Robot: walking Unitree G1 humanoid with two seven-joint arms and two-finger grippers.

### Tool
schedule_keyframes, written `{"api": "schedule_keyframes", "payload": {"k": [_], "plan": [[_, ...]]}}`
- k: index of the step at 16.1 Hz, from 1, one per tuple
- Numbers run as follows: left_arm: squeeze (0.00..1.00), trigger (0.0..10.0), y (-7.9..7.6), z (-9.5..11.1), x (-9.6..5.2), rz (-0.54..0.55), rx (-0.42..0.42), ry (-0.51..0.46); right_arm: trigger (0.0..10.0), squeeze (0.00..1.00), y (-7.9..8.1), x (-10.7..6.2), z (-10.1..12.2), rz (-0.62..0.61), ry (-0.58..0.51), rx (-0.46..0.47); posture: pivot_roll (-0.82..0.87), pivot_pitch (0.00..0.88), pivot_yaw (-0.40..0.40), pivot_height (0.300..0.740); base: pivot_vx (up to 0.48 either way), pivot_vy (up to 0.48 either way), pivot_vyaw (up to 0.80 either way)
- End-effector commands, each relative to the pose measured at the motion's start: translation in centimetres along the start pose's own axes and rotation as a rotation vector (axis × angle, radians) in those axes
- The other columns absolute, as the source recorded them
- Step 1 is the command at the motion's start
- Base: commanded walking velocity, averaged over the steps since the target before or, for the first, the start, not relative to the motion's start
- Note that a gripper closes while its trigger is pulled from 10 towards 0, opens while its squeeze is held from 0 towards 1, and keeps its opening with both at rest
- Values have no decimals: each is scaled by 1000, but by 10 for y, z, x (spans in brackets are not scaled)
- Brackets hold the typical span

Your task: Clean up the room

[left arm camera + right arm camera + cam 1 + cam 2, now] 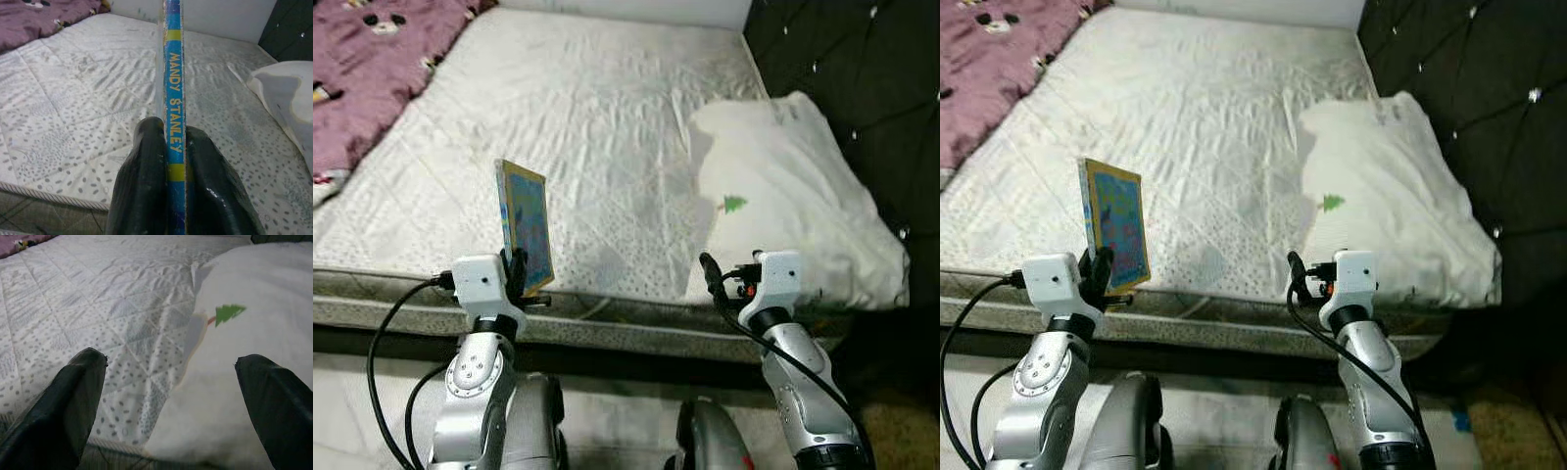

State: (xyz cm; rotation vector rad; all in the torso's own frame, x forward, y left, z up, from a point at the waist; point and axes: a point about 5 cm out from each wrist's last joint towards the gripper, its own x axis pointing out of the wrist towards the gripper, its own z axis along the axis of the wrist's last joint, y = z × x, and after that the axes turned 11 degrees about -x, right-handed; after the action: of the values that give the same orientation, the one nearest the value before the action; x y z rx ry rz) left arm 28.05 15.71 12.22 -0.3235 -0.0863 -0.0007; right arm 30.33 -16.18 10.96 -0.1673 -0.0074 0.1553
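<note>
1. Blanket (372, 78), purple, lies on the far left of the bed (597, 127); it carries small prints, too small to read.
2. Left hand (521, 279) is clamped on the lower edge of a book (527, 223), held upright just over the bed's near edge.
3. Doing it well: keep the pinch firm and the book vertical, carry it clear of the mattress edge to wherever books belong, and lower it before letting go; the thin spine could pivot between the fingers (146, 191).
4. Spine reads "MANDY STANLEY" in yellow on blue; cover is colourful, title not legible.
5. Right hand (171, 382) has its fingers spread wide, empty, hovering near the pillow (783, 186).
6. Pillow is white with a small green tree print, no text.
</note>
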Motion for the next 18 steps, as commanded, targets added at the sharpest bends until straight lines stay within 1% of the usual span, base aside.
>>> {"api": "schedule_keyframes", "payload": {"k": [1, 5, 7, 8, 10, 11, 12, 13, 14, 15, 17, 18], "plan": [[0, 10000, -7, 7, 4, -28, -1, -31, 10000, 0, -1, -2, -4, 3, 21, -5, 4, 181, -35, 549, 0, 0, 0], [0, 10000, -10, 15, 13, -57, -42, -61, 10000, 0, -1, -2, -3, -4, 20, -6, -3, 179, -36, 549, 0, 0, 0], [0, 10000, -16, 15, 16, -103, -87, -46, 10000, 0, -2, -2, -3, -9, 17, -11, -3, 180, -39, 549, 0, 0, 0], [0, 10000, -19, 15, 20, -127, -105, -34, 10000, 0, -3, -3, -1, -9, 8, -32, -18, 185, -48, 549, 0, 0, 0], [0, 10000, -22, 15, 26, -143, -143, -20, 10000, 0, -5, -6, 1, -4, 1, -52, -29, 188, -54, 549, 0, 0, 0], [0, 10000, -24, 16, 32, -148, -164, -14, 10000, 0, -7, -9, 2, -6, 2, -64, -46, 197, -63, 549, 0, 0, 0], [0, 10000, -27, 15, 39, -148, -203, 2, 10000, 0, -11, -13, 2, -9, 4, -75, -57, 202, -69, 549, 0, 0, 0], [0, 10000, -28, 14, 40, -147, -212, 11, 10000, 0, -12, -14, 2, -11, 6, -78, -63, 205, -72, 549, 0, 0, 0], [0, 10000, -30, 8, 47, -148, -237, 53, 10000, 0, -14, -19, 2, -12, 13, -90, -80, 214, -81, 549, 0, 0, 0], [0, 10000, -30, 3, 50, -146, -265, 80, 10000, 0, -16, -23, 2, -11, 18, -96, -92, 221, -85, 549, 0, 0, 0], [0, 10000, -32, -2, 58, -145, -299, 110, 10000, 0, -19, -30, 3, -10, 28, -108, -114, 240, -97, 549, 0, 0, 0], [0, 10000, -32, -7, 68, -132, -320, 157, 10000, 0, -20, -34, 3, -7, 37, -116, -127, 250, -103, 549, 0, 0, 0]]}}
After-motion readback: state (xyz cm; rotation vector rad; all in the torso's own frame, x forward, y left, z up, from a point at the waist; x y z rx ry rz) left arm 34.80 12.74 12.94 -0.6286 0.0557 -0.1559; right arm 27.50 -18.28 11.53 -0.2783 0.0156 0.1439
